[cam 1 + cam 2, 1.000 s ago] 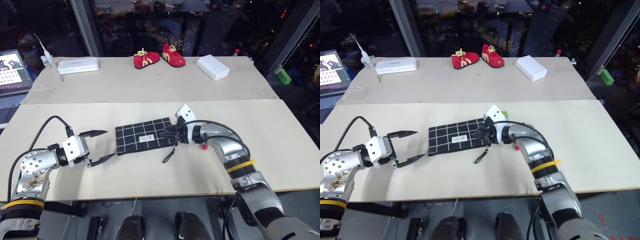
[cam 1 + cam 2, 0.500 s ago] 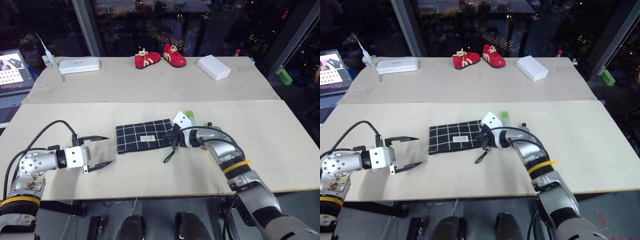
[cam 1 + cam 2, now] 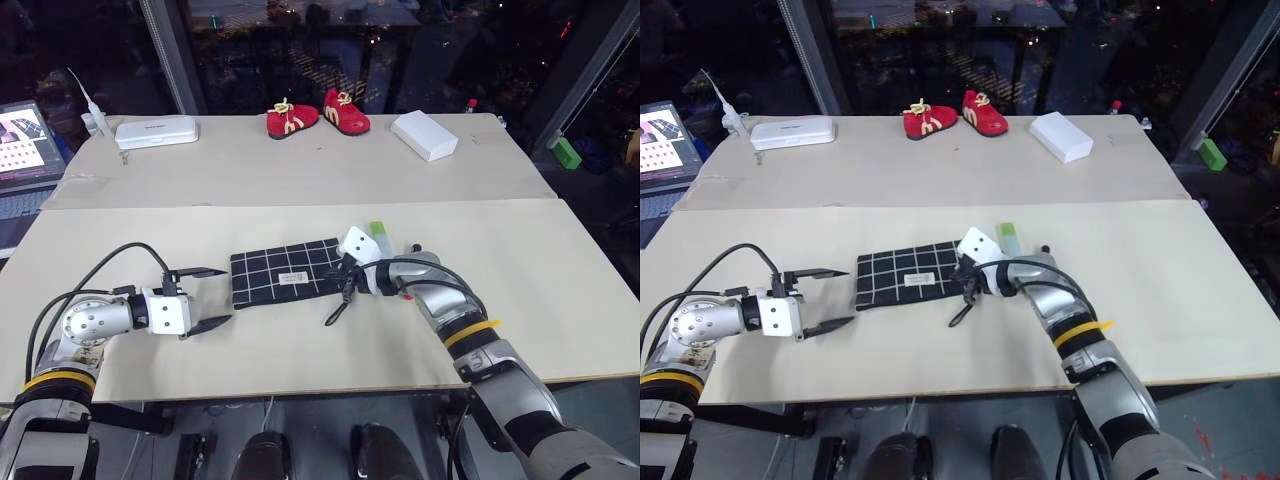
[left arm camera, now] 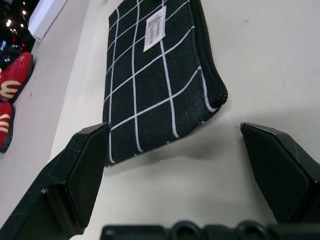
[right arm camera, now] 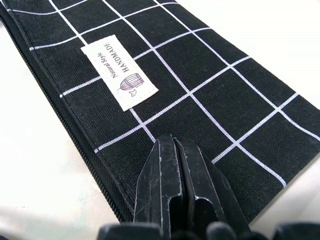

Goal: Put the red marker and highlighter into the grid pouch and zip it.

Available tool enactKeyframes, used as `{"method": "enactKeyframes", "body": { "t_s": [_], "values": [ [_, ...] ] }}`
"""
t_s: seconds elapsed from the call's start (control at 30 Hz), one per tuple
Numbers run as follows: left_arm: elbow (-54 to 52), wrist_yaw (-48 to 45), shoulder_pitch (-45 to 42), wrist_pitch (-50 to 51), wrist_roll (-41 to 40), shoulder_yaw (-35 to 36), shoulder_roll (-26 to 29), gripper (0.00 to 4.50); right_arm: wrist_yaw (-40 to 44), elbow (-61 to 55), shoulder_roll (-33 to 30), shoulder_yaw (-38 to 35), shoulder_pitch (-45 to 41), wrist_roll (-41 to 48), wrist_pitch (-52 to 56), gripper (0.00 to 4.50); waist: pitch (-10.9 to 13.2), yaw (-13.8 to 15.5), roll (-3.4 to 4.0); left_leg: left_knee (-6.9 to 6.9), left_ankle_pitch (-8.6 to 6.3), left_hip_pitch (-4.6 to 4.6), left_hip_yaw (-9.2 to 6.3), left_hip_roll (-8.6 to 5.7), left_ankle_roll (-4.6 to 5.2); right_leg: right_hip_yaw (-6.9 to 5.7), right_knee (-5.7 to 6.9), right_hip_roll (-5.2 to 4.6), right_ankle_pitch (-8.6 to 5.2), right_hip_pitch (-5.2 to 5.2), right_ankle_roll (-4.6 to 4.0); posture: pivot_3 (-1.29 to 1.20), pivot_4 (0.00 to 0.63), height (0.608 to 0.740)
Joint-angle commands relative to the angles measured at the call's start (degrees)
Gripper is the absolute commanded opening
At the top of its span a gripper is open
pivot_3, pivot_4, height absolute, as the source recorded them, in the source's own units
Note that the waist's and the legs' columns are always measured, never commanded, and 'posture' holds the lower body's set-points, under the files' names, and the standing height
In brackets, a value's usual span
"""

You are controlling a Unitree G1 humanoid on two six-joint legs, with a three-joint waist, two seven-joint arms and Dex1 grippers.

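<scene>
The pouch [image 3: 288,274] lies flat on the near board of the table [image 3: 560,300], label up, its zipper edge toward the robot and the pull strap [image 3: 338,306] trailing off its right corner. The right gripper [image 3: 347,275] rests on the pouch's right end with its fingers pressed together; whether they pinch cloth or the zipper pull cannot be told. Just behind that gripper the highlighter [image 3: 380,234] lies on the board, and a bit of red, perhaps the marker [image 3: 408,293], peeks from under the right forearm. The left gripper [image 3: 205,298] sits low off the pouch's left end, spread wide, one finger to each side of the pouch's left corner and clear of it. Bare board runs wide to the left, right and front of the pouch, well short of any edge. On the far board stand red shoes [image 3: 318,112], a white box [image 3: 425,134] and a white case [image 3: 156,131].

Against a second ago, the right fingers have closed and the forearm has dropped, uncovering the highlighter; the left gripper has neared the pouch.
</scene>
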Motion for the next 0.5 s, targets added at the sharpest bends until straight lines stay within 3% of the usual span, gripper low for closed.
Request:
{"method": "enactKeyframes", "body": {
  "t_s": [0.03,0.5],
  "values": [
    [2.9,2.0,-2.1,-3.8,1.6,-2.0,-1.0,4.50,0.2,0.4,-0.1,-0.3,0.0,-0.6,0.3,0.00,0.0,0.0,0.00,0.00,0.00,0.00,0.01,0.00,0.00,0.00,0.01,-0.01,0.00,0.00,0.00,0.00,0.150,0.740],
    [16.4,15.3,-12.1,-10.2,13.5,-7.8,-3.4,4.50,0.4,-1.3,-0.3,-0.8,0.9,-0.3,1.1,0.00,0.0,0.1,0.00,0.00,0.01,0.03,0.02,-0.02,-0.01,-0.01,0.02,-0.01,0.01,0.04,0.01,0.00,0.150,0.740]
  ]
}}
